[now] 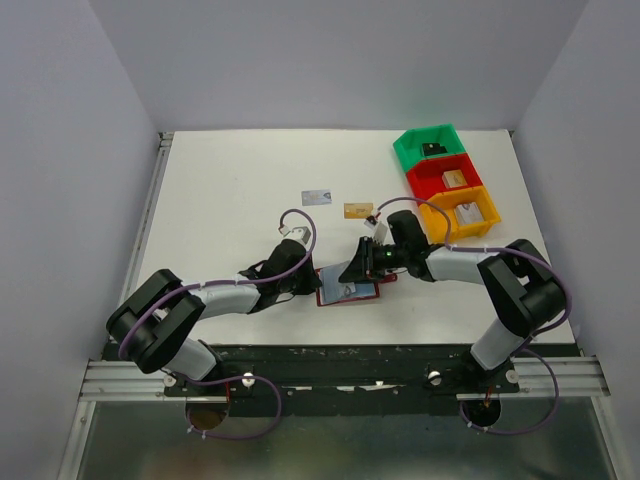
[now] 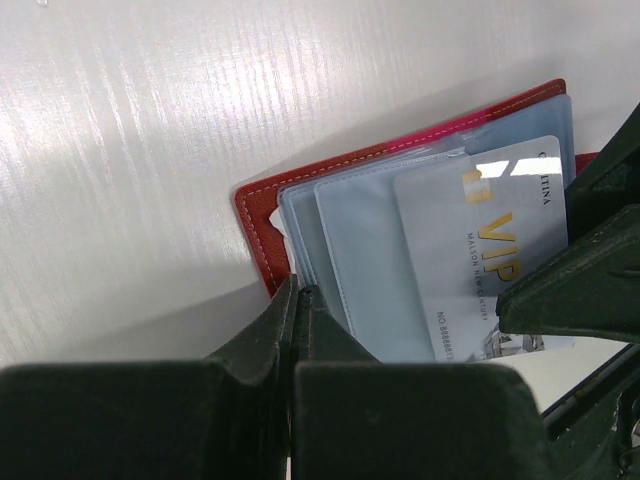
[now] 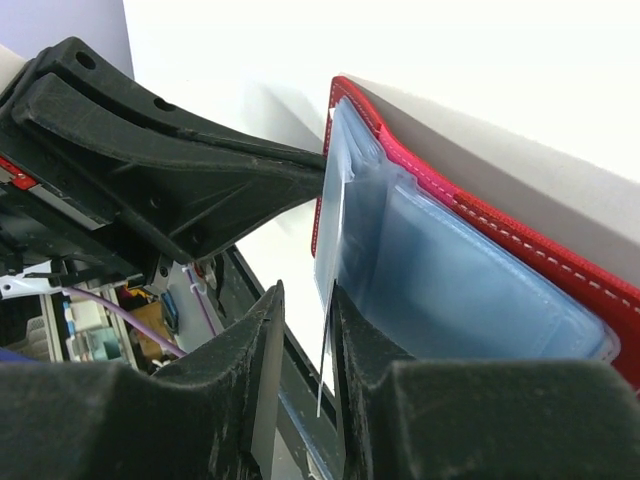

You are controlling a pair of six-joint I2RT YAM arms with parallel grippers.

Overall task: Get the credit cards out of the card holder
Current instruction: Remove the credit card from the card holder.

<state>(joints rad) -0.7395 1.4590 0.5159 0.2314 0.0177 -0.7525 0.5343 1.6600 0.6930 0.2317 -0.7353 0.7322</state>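
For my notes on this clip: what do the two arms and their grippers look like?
Both the left arm and right arm have pale grey links between bulky black joints, each trailed by a looping purple cable. The left gripper and right gripper carry broad, matte black fingers with a slightly rough surface.

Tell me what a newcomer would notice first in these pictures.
The open red card holder at the near centre of the table, both arms bent in on it: the shut left gripper at its left edge, the right gripper straddling a silver VIP card sticking out. Then the green, red and orange bins at far right, and a grey card and tan card lying loose beyond the holder.
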